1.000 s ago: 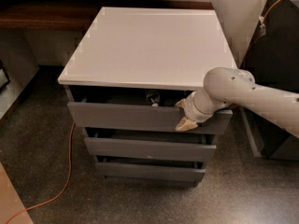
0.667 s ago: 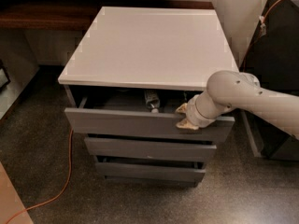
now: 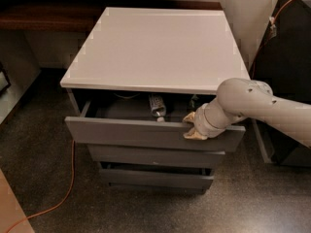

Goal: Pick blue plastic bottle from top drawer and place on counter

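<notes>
My gripper [image 3: 194, 126] sat on the top drawer's [image 3: 126, 132] front rim, grip state untellable, with the blue plastic bottle [image 3: 157, 106] lying just left-beyond it, so a jerky tug risked rolling it back under the counter [image 3: 155, 47].

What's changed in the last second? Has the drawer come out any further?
Yes. The top drawer has slid further out toward the camera, and the gripper, at the right of its front edge, came out with it. More of the bottle shows, lying inside. The counter and the lower drawers look unchanged.
</notes>
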Tool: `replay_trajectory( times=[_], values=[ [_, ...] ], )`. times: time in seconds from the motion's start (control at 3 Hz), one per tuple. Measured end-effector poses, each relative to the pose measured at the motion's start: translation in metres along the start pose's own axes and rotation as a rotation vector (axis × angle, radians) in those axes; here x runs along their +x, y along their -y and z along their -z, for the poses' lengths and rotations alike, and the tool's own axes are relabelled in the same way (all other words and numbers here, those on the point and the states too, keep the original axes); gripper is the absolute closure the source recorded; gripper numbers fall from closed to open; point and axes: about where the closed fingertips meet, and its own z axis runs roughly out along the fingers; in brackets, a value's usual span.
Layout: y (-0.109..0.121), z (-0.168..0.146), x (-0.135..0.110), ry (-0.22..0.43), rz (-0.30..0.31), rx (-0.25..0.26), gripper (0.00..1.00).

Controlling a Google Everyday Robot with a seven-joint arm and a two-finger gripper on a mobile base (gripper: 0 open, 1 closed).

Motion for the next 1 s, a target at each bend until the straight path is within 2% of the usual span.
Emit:
replay_trajectory(
  times=[0.33, 0.67, 1.0],
  values=[
    [-0.0258, -0.0001, -0.0004, 0.008, -0.018, -0.017, 1.00],
    [-0.0297, 0.0001, -0.0003, 0.009, -0.021, -0.020, 1.00],
    [-0.0337, 0.0005, -0.0003, 0.009, -0.024, -0.024, 0.81]
  ],
)
